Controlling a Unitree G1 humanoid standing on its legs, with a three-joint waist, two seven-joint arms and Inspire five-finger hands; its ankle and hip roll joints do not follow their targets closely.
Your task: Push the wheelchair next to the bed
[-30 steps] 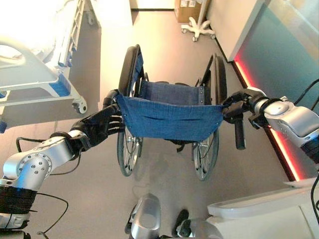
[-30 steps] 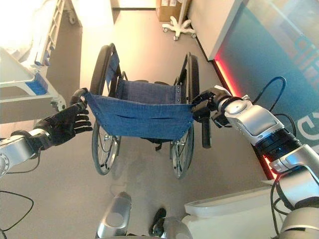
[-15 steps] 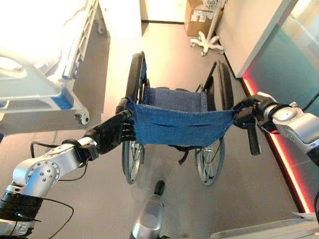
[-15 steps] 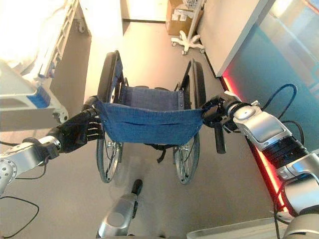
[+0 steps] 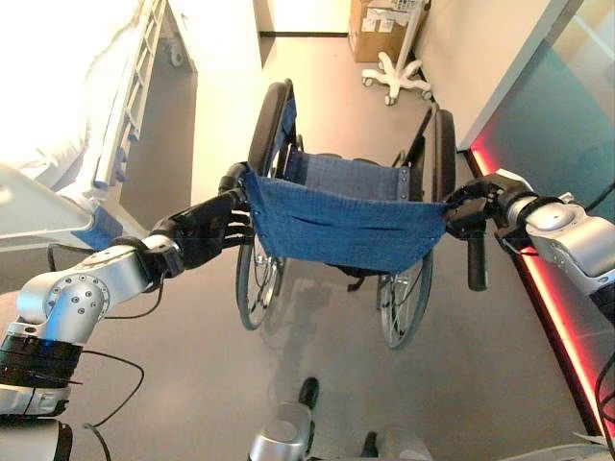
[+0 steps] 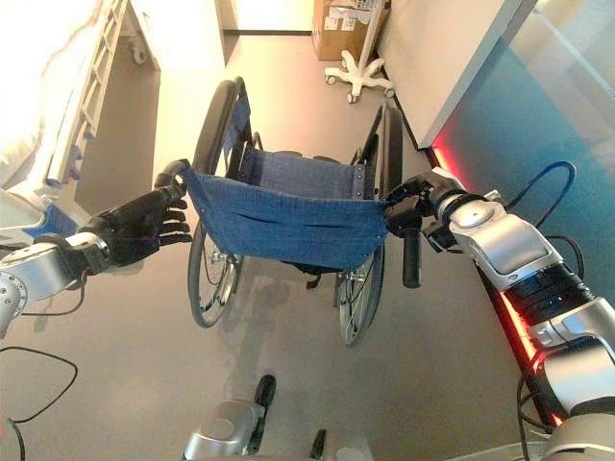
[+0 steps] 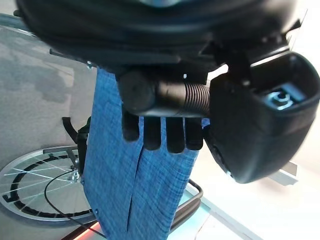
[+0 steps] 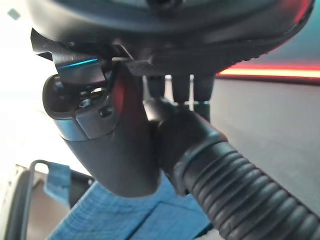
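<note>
While both hands grip: L hand point(image 5: 207, 235) on wheelchair point(image 5: 341, 226) L handle point(image 7: 165, 93) | R hand point(image 6: 408, 204) on R handle point(image 8: 235, 187)

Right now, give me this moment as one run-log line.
left hand: shut on left push handle | right hand: shut on right push handle | wheelchair: in aisle, facing away | bed: ahead-left, apart

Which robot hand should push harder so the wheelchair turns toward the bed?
Probably the right hand: it grips the handle farthest from the bed, which lies on the left. The left hand holds the near handle of the wheelchair.
</note>
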